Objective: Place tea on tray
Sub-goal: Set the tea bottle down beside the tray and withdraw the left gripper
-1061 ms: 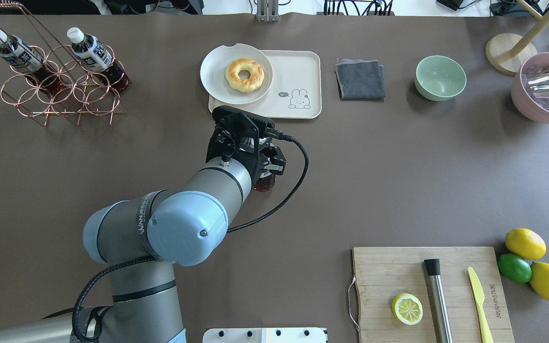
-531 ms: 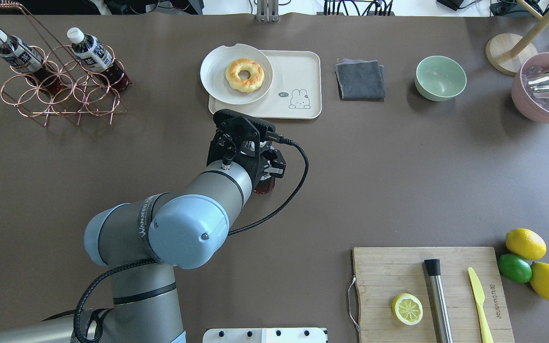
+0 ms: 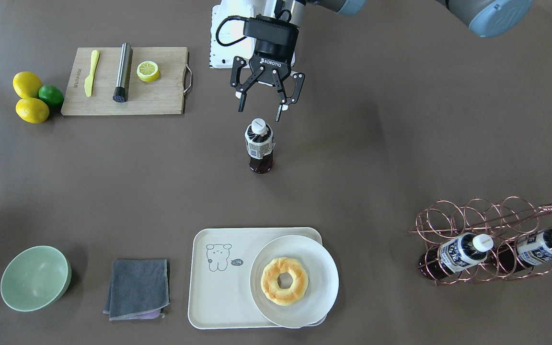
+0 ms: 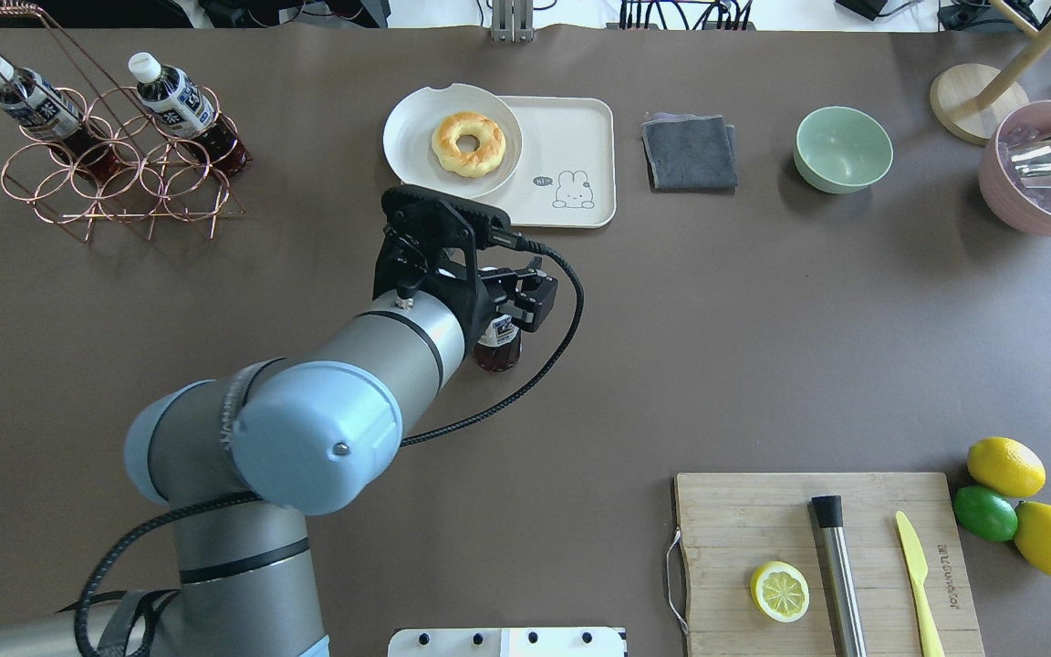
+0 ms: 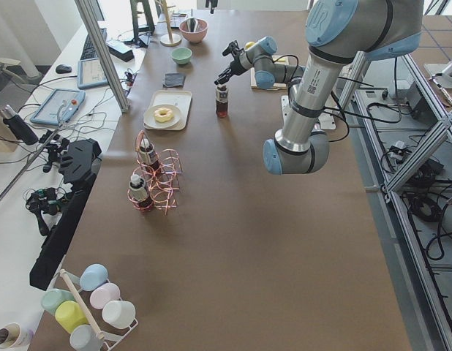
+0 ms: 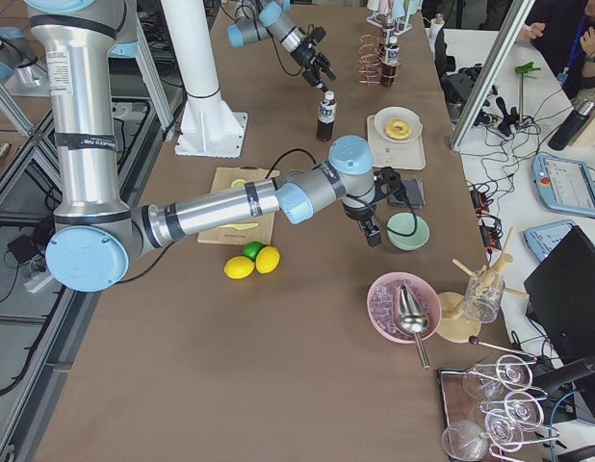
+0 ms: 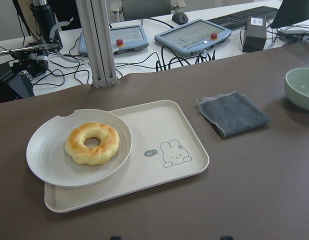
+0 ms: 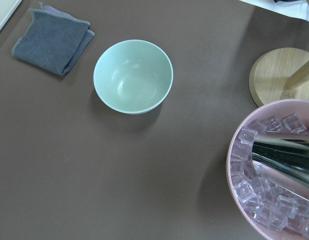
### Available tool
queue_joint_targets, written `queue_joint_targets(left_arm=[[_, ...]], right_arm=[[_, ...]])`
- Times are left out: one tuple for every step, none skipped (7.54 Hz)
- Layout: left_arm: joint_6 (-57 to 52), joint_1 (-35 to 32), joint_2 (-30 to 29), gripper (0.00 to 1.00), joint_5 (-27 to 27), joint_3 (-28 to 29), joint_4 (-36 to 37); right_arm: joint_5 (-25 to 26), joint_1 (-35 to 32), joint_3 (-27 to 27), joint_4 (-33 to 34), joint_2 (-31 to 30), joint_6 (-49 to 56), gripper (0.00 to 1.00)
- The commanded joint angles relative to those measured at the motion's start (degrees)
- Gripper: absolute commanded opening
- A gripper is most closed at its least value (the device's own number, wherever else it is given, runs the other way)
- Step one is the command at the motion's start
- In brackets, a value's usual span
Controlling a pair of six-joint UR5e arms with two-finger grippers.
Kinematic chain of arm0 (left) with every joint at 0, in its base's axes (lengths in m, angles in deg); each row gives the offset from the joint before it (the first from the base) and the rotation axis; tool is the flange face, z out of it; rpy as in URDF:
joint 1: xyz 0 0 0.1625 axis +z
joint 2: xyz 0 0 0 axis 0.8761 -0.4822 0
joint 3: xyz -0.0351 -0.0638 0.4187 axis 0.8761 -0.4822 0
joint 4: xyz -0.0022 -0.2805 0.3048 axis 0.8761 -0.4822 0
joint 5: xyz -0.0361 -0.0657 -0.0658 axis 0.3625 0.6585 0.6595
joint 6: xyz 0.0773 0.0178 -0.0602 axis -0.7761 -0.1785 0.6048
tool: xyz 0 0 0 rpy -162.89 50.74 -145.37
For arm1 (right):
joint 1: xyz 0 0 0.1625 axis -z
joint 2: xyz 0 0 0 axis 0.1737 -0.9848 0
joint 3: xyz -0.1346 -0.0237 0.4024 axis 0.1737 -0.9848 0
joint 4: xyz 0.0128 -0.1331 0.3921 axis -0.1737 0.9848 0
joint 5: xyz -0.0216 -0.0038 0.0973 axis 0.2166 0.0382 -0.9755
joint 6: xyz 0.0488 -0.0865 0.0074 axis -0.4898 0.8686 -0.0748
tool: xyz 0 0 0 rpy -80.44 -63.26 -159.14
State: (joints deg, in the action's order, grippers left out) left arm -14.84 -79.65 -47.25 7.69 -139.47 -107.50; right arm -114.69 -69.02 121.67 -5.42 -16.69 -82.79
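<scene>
The left gripper point(image 3: 259, 111) has drawn back from the tea point(image 3: 259, 146), jaws spread wide and off it. The tea stands upright on the table point(image 3: 400, 143), well short of the tray point(image 3: 218, 297).

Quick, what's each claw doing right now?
Left claw: open, holding nothing, poised above the small clear plastic bottle of dark brown tea.
Right claw: open, holding nothing.

You have bare desk point(image 3: 261, 201) between the tea point(image 3: 259, 143) and the tray point(image 3: 218, 297). The plate point(image 3: 326, 268) covers one end of the tray; its bunny end lies free.
</scene>
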Motion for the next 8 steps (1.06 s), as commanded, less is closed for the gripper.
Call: queue_joint_targets(left_arm=[[5.0,-10.5,2.8,0.98,18.3,-6.9,-2.9],[4.9,-15.7,7.2,0.98,27.5,-8.4,-2.6],[4.6,-19.2,11.8,0.99,31.3,-10.0,-2.5],[3.8,-21.4,16.9,0.99,34.6,-10.6,-2.4],[0.5,-23.4,21.9,0.99,39.3,-11.2,-2.3],[-3.5,-26.5,28.8,1.00,44.1,-13.6,-2.6],[-8.5,-30.8,34.2,1.00,48.4,-15.8,-2.8],[-13.9,-34.4,38.0,1.00,52.1,-15.3,-2.8]], right_arm=[[-0.1,2.5,0.3,0.1,5.0,-7.3,0.99],[0.6,5.4,0.4,0.1,8.8,-12.3,0.99],[3.9,10.0,1.2,0.1,13.1,-20.9,0.99],[9.9,16.8,3.6,0.2,16.8,-30.6,0.99],[14.8,22.8,6.5,0.8,19.1,-38.2,0.99],[17.4,27.6,10.2,2.6,21.1,-45.1,0.99],[22.2,33.3,15.0,9.1,25.2,-49.2,0.99],[28.7,39.3,15.6,15.7,31.1,-49.5,0.99]])
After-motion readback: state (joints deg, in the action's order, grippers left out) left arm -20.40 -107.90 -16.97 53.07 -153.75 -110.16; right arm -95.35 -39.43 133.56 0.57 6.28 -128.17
